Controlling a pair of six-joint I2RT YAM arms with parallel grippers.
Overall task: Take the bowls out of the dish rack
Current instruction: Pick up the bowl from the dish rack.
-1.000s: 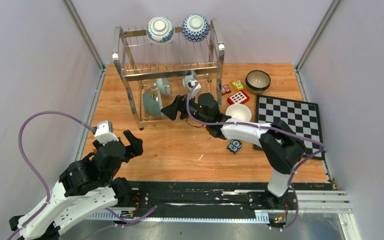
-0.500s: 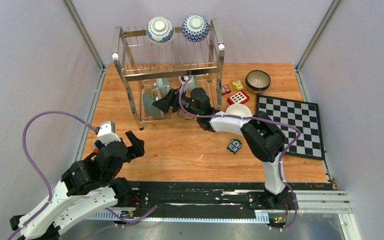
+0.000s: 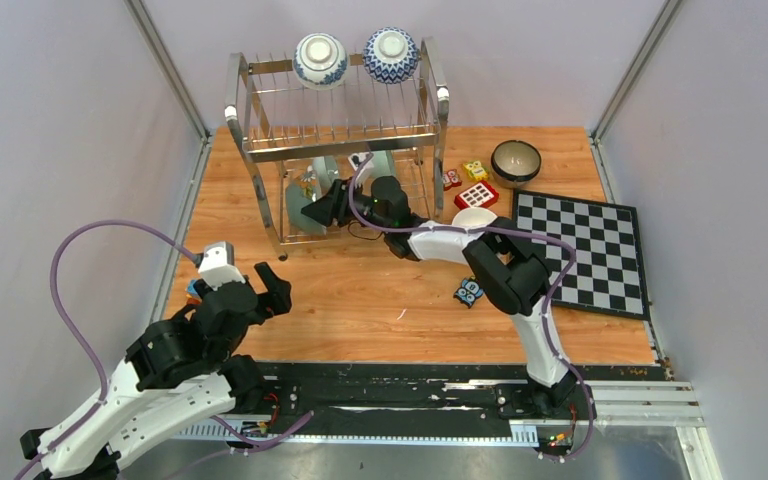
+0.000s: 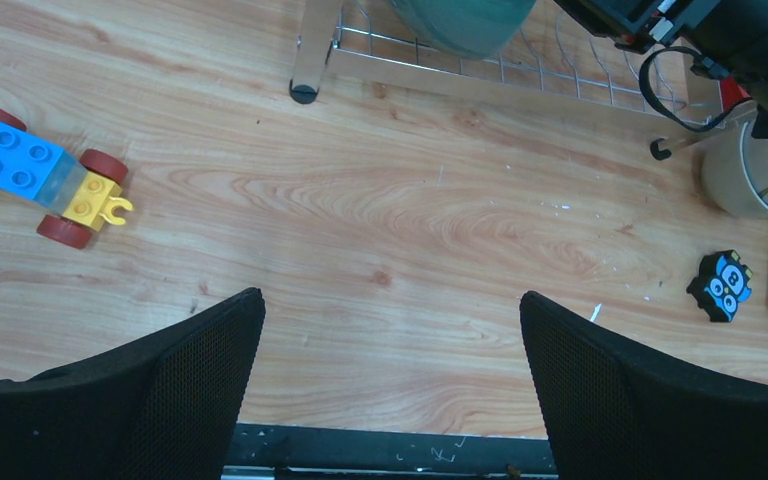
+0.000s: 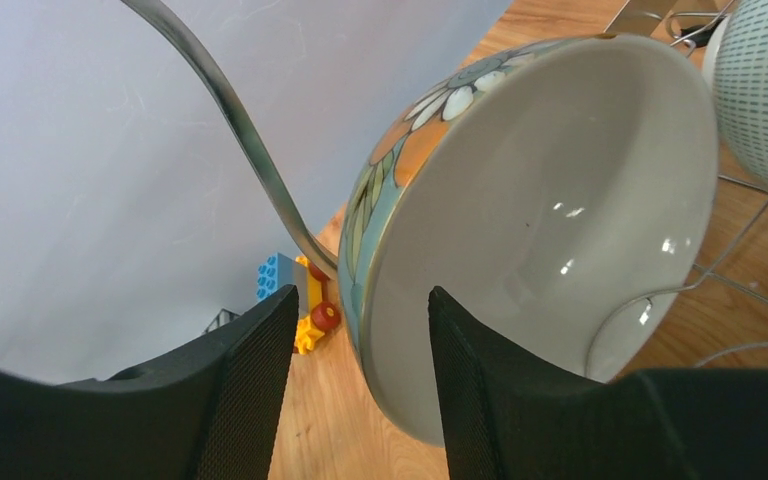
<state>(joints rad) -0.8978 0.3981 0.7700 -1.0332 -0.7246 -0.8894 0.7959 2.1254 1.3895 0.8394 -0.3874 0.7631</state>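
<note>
Dish rack: a tall two-tier shiny steel wire dish rack (image 3: pixel 340 148) was seen standing at the far edge of the wooden table (image 3: pixel 360 290), towards its far left corner.
Upper tier: two round blue-and-white patterned bowls (image 3: pixel 320 58) (image 3: pixel 391 54) were set upside down, side by side.
Lower tier: a round ceramic bowl, cream inside with orange, white and teal flowers outside (image 5: pixel 550 230), was stood on its edge. Just beside it was a white bowl with dark dashes (image 5: pixel 760 90).
Right gripper: the right gripper (image 5: pixel 360 320) was reached into the lower tier. Its claw was partly spread across the floral bowl's rim, one finger outside and one inside. A gap was seen between the outer finger and the bowl wall, so no pinch was shown.
Left gripper: the left gripper (image 4: pixel 390 300) was held over the near left part of the table, its claw spread wide with nothing between the fingers.
Unloaded bowls: a cream-white bowl (image 3: pixel 475 218) was found right of the rack, partly hidden by the right arm. A dark brown bowl (image 3: pixel 515 160) was set near the far edge, towards the far right corner.
Chessboard: a black-and-white chessboard (image 3: pixel 580 250) was laid along the right edge.
Toys: small colourful blocks (image 3: pixel 476 195) were grouped between the rack and the brown bowl. A blue-and-yellow wheeled brick (image 4: pixel 30 175) was left near the left edge, and a small black-and-blue block (image 4: pixel 725 285) lay mid-table.
</note>
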